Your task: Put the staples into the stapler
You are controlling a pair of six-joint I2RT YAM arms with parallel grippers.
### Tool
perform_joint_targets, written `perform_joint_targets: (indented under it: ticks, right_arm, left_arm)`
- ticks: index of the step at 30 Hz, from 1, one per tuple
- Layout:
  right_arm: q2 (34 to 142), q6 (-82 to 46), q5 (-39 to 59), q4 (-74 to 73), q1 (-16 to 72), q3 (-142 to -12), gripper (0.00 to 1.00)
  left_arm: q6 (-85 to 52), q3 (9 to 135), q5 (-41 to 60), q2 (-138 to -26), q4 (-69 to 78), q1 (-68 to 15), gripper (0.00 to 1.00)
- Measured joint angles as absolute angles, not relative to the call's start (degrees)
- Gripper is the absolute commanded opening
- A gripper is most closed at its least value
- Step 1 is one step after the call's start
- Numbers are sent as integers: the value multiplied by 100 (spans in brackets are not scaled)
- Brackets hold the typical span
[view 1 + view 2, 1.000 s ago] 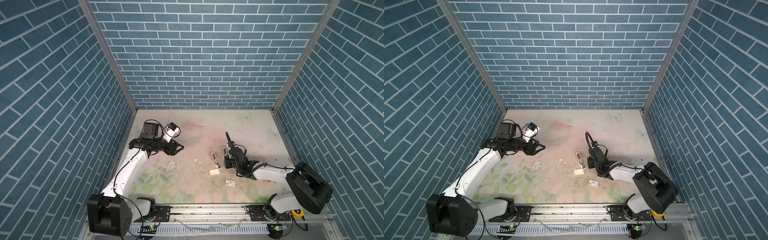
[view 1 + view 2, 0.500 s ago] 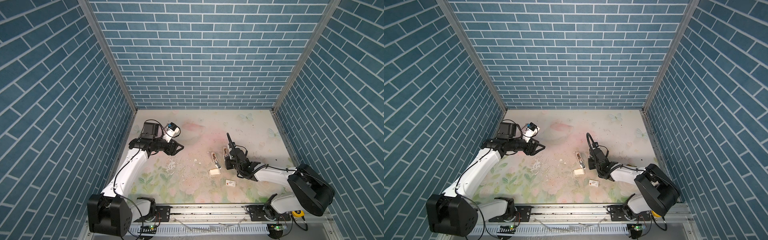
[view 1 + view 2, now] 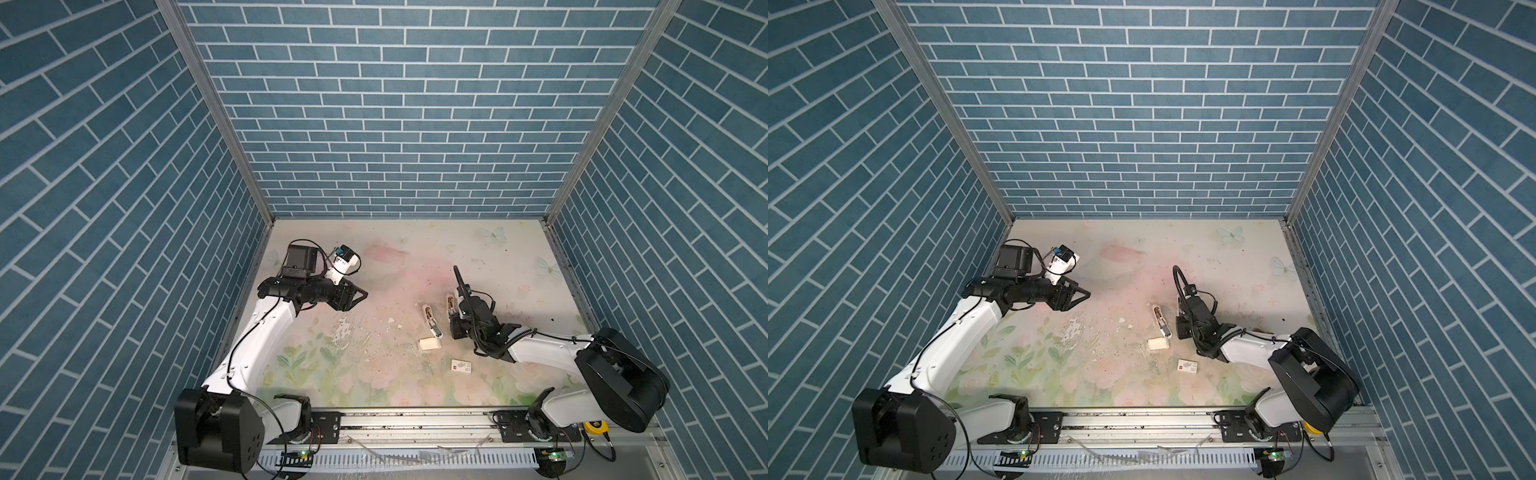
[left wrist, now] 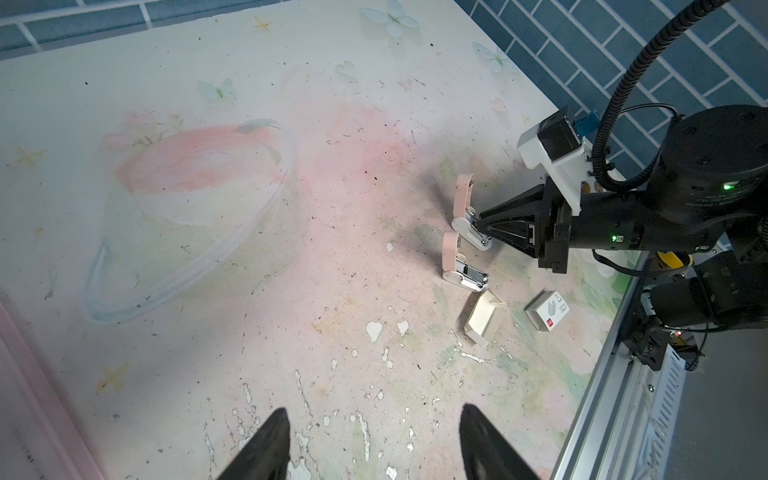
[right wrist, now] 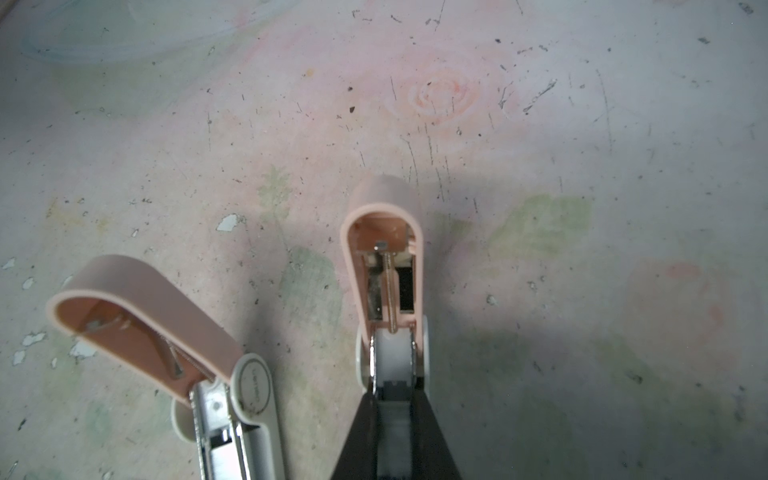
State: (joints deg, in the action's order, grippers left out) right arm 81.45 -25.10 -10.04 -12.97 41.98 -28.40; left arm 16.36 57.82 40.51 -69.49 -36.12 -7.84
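Two pink-and-white staplers lie mid-table with their lids swung open. My right gripper is shut on the white body of one stapler, seen in a top view as stapler with the gripper at its front end. The second stapler lies free beside it, also seen as stapler. A small cream cardboard tray sits just in front of it. I cannot make out the staples inside the tray. My left gripper hovers open and empty at the far left.
A flat white card sleeve with a red square lies near the front, to the right of the tray. White flakes of worn surface scatter the table's middle. Blue brick walls enclose three sides, and a metal rail runs along the front.
The right arm has edged slightly toward the front right while holding its stapler. The left arm has not moved.
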Motion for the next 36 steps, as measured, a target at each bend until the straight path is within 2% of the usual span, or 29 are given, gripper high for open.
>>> perform_joint_targets:
  ticks: [24,36]
  right_arm:
    - [8068,-2499,-989,-1004,4195,-2845,28]
    - [6582,-2366,-963,143,4193,-3496,31]
  left_arm:
    - [1638,5771,4049,-6949,-3610,-784,66]
    - [1761,5774,3990,-6943,-3645,-784,68]
